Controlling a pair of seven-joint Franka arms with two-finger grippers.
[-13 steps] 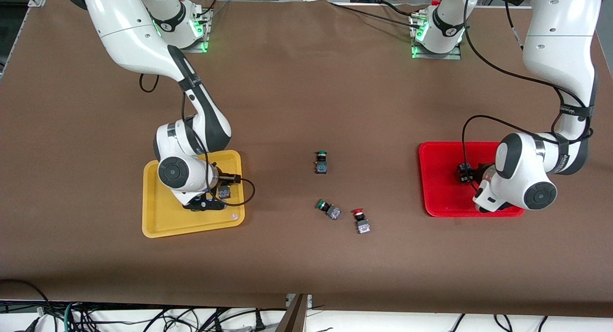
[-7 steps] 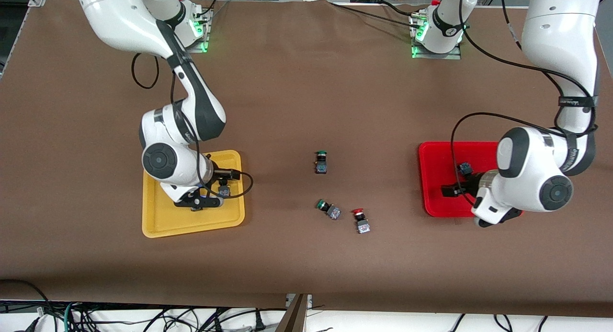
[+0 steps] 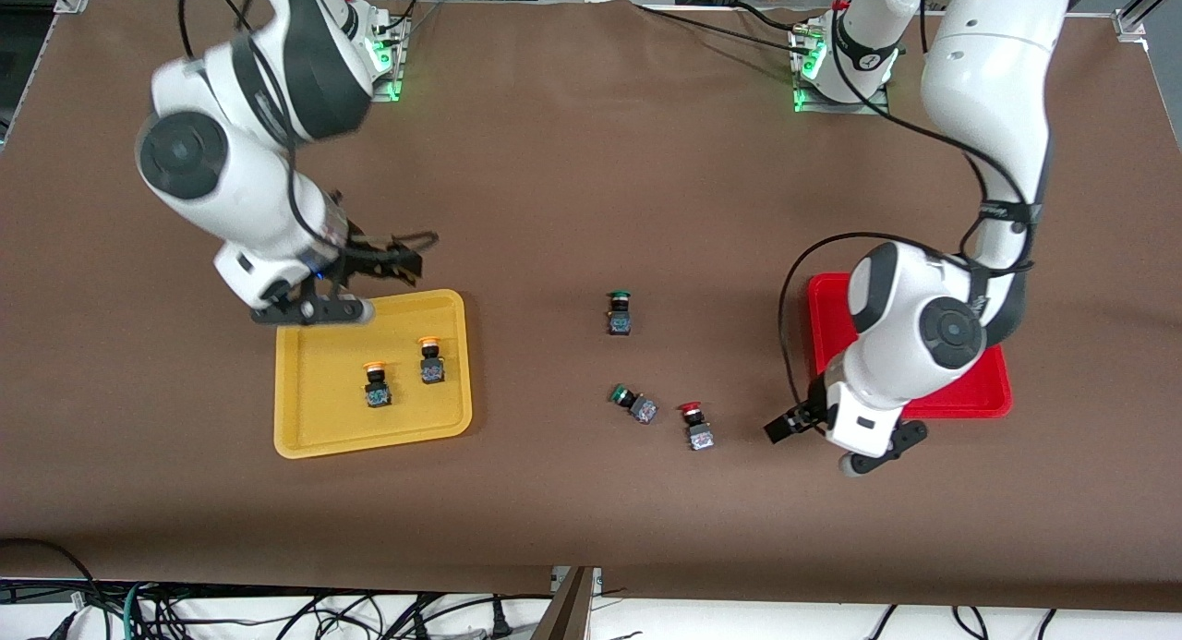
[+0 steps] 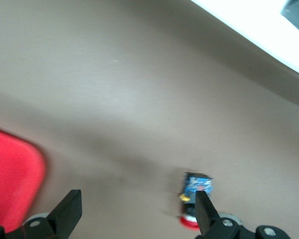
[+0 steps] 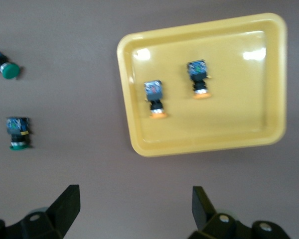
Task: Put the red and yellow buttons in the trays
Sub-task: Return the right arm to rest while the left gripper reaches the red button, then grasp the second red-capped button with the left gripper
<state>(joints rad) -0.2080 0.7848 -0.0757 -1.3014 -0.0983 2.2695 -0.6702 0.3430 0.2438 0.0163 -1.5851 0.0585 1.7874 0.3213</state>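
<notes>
Yellow tray [image 3: 314,418]: both yellow buttons [image 3: 376,384] now inside; right gripper [image 3: 360,280] lifted away, fingers spread | red tray [image 3: 822,317]: contents hidden; left gripper [image 3: 813,432] moved off toward loose red button [image 3: 696,428] on tabletop [image 3: 554,178], fingers spread.

The front view looks steeply down from high across the brown-covered table [image 3: 572,160]. The right wrist view looks straight down on the shallow yellow plastic tray [image 5: 274,79] [image 3: 305,437], which both views share. The left wrist view sits low beside the shallow red plastic tray [image 4: 10,169] [image 3: 979,395].
</notes>
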